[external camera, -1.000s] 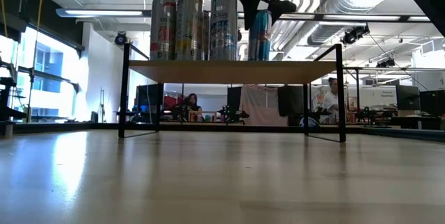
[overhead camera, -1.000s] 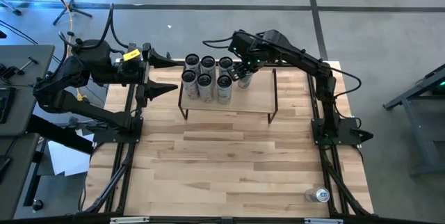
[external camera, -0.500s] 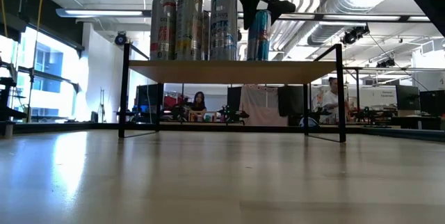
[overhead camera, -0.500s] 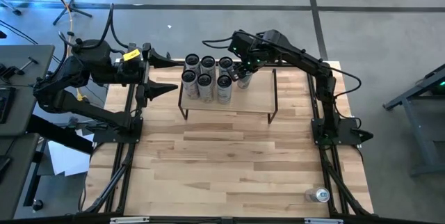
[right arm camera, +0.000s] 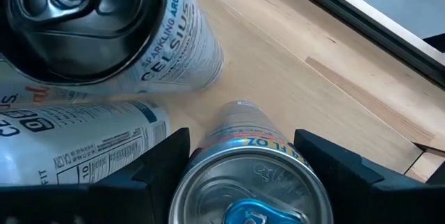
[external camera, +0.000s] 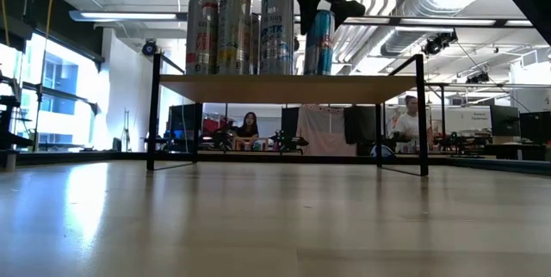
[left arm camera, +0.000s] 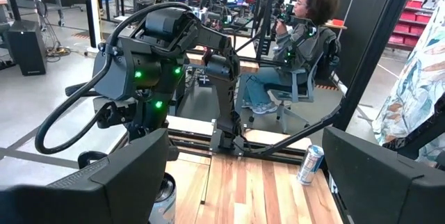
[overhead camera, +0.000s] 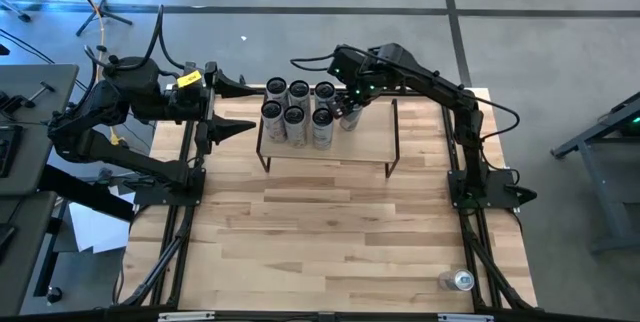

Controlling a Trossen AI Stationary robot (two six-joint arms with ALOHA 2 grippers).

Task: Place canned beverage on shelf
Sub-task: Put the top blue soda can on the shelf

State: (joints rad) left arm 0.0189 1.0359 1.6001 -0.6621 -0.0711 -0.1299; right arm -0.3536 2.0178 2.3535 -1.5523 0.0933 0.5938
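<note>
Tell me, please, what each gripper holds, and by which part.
The right gripper holds the blue can near its top rim. The left gripper holds nothing.

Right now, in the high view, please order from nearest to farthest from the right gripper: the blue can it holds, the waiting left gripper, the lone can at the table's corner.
1. Blue can between right gripper fingers, on wood-topped shelf.
2. Left gripper, beyond the shelf's left end.
3. Lone silver can, near right table corner.
</note>
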